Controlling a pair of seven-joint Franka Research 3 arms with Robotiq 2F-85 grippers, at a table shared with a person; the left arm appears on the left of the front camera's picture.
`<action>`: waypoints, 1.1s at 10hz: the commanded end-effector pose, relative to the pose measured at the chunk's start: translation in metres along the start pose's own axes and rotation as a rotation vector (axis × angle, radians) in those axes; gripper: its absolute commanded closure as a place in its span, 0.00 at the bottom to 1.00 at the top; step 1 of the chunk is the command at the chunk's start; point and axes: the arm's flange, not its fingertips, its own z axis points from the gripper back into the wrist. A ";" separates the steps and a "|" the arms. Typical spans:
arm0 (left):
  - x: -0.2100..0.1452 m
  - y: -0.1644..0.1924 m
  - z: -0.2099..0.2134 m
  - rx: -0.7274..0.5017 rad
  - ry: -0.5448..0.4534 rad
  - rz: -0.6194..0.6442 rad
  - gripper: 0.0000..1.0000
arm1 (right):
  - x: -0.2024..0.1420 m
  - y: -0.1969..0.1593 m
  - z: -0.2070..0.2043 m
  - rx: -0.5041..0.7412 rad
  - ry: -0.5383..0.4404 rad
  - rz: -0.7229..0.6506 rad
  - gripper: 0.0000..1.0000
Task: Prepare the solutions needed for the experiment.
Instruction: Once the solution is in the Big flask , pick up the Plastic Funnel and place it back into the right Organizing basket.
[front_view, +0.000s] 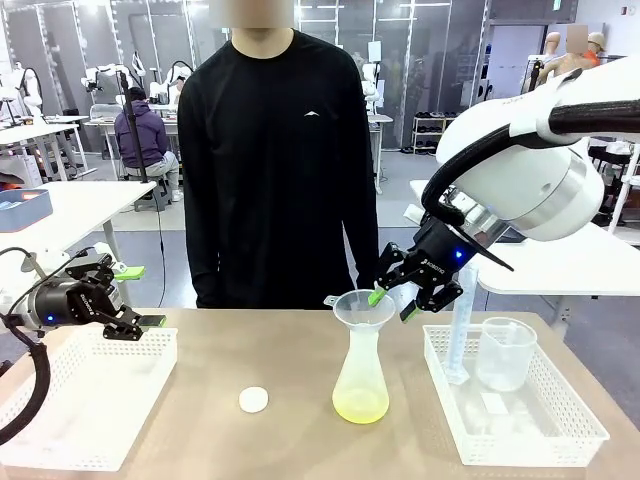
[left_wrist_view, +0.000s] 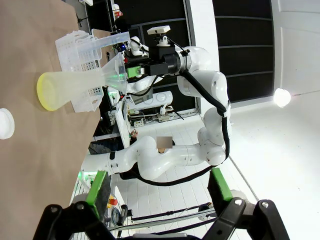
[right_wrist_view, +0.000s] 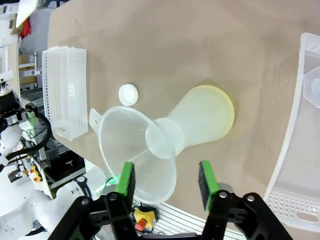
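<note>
A clear conical flask (front_view: 360, 375) stands mid-table with pale yellow-green solution (front_view: 360, 405) in its base and a clear funnel (front_view: 363, 307) in its neck. My right gripper (front_view: 392, 299) is at the funnel's right rim. In the right wrist view its jaws stand apart, one green pad (right_wrist_view: 125, 181) over the funnel (right_wrist_view: 137, 150) rim and the other pad clear of it, with the flask (right_wrist_view: 205, 117) beyond. My left gripper (front_view: 140, 297) hangs open and empty over the left basket. The left wrist view shows its gripper (left_wrist_view: 159, 190) open, and the flask (left_wrist_view: 65, 90) far off.
A small white round cap (front_view: 253, 399) lies left of the flask. A white basket (front_view: 90, 400) sits at the left. The right tray (front_view: 560, 440) holds a beaker (front_view: 505, 352) and a graduated cylinder (front_view: 460, 335). A person in black stands at the far edge.
</note>
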 end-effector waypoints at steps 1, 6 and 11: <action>0.000 0.000 0.000 0.000 0.000 -0.002 0.00 | 0.003 0.003 -0.006 0.000 -0.014 0.015 0.33; 0.000 0.000 0.000 0.000 0.000 -0.002 0.00 | 0.002 0.002 -0.009 -0.002 0.000 -0.012 1.00; 0.000 0.000 0.000 0.000 0.000 -0.002 0.00 | 0.000 0.001 -0.012 -0.013 0.004 -0.020 1.00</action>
